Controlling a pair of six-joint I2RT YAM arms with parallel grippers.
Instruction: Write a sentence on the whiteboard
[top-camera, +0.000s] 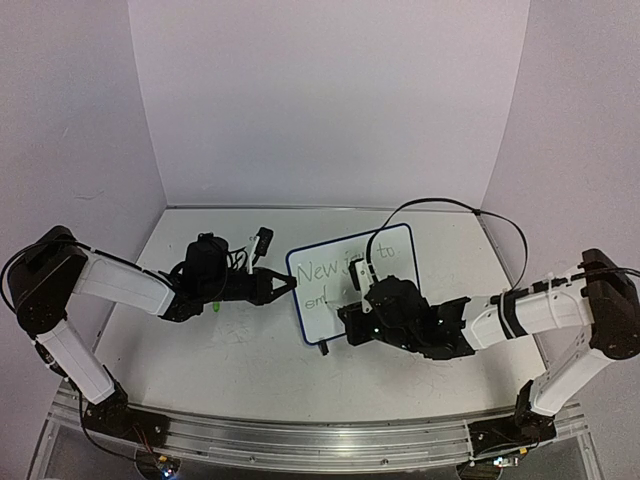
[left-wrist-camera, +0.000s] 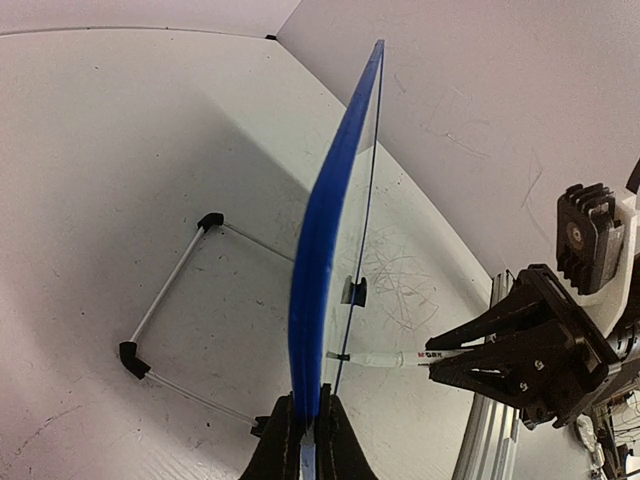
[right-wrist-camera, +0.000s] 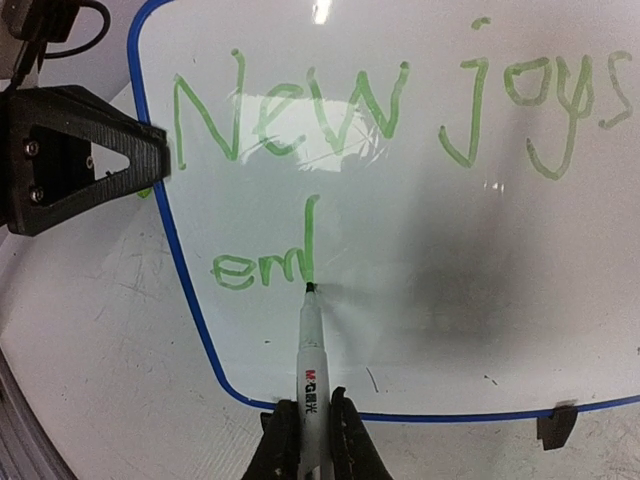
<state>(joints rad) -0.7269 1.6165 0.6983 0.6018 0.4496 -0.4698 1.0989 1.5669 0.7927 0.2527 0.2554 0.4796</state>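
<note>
The whiteboard, blue-rimmed, stands tilted at mid-table. My left gripper is shut on its left rim; in the left wrist view the rim runs edge-on up from my jaws. The green sentence reads "New joys to" on the top line, with "em" and a tall upright stroke below. My right gripper is shut on a white marker, whose tip touches the board at the foot of that stroke. The marker also shows in the left wrist view.
A wire board stand with black corner caps lies on the table behind the board. A black foot sits under the board's lower rim. A small black object lies at the back. Grey scribbles mark the tabletop.
</note>
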